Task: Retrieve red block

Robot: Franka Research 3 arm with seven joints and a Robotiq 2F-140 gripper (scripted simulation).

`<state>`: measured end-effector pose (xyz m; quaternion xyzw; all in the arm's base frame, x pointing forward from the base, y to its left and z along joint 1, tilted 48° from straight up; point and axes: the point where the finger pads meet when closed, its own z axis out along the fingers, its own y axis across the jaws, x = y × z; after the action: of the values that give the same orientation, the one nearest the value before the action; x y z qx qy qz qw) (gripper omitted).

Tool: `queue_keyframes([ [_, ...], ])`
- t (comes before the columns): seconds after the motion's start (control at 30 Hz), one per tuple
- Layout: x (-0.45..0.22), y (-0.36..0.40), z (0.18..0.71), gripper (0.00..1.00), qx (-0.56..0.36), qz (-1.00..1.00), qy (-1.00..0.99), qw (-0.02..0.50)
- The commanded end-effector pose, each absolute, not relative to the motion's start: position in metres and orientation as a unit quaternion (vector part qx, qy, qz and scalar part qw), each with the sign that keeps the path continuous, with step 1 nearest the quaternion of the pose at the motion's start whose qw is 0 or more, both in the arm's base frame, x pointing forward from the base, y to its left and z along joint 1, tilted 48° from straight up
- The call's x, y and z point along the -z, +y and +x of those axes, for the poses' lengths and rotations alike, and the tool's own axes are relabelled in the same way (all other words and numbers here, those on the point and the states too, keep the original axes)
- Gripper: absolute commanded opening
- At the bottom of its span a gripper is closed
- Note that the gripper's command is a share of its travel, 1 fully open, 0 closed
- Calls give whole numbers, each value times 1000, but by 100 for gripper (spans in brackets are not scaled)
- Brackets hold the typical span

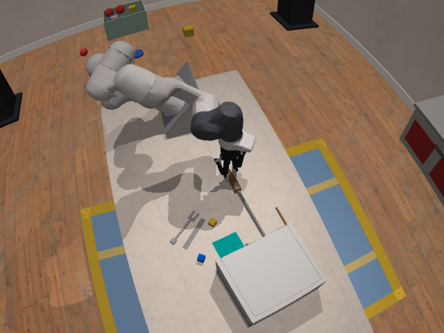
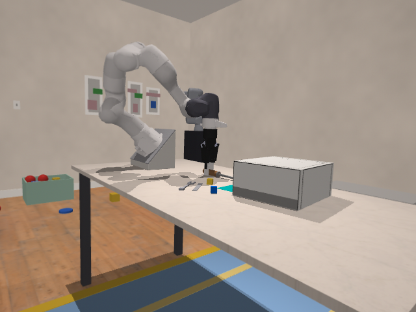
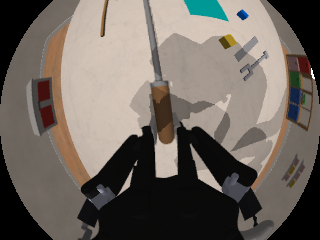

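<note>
My gripper (image 1: 231, 173) is shut on the brown handle of a long grey hook tool (image 1: 250, 211); it also shows in the wrist view (image 3: 163, 135) and in the exterior view (image 2: 208, 168). The teal square (image 1: 227, 243) lies on the table beside the cabinet's near corner; it also shows in the wrist view (image 3: 204, 6). The red block is hidden in every view.
A yellow cube (image 1: 212, 222), a blue cube (image 1: 201, 257), a grey fork-like tool (image 1: 184, 227) and a flat grey bar (image 1: 193, 233) lie left of the teal square. A thin wooden stick (image 1: 280, 216) lies by the cabinet's far corner. The arm's grey base wedge (image 1: 179, 103) stands behind.
</note>
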<state>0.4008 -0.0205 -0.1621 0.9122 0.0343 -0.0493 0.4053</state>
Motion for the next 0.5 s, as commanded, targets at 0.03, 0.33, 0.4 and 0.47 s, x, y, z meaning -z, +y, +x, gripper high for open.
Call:
queue_keyframes([
  [0.03, 163, -19, 407, 0, 51, 912, 38, 405],
  [0.33, 165, -18, 423, 0, 51, 912, 38, 405],
  [0.4, 165, -18, 427, 0, 51, 912, 38, 405],
  [0.47, 166, -18, 432, 0, 51, 912, 38, 405],
])
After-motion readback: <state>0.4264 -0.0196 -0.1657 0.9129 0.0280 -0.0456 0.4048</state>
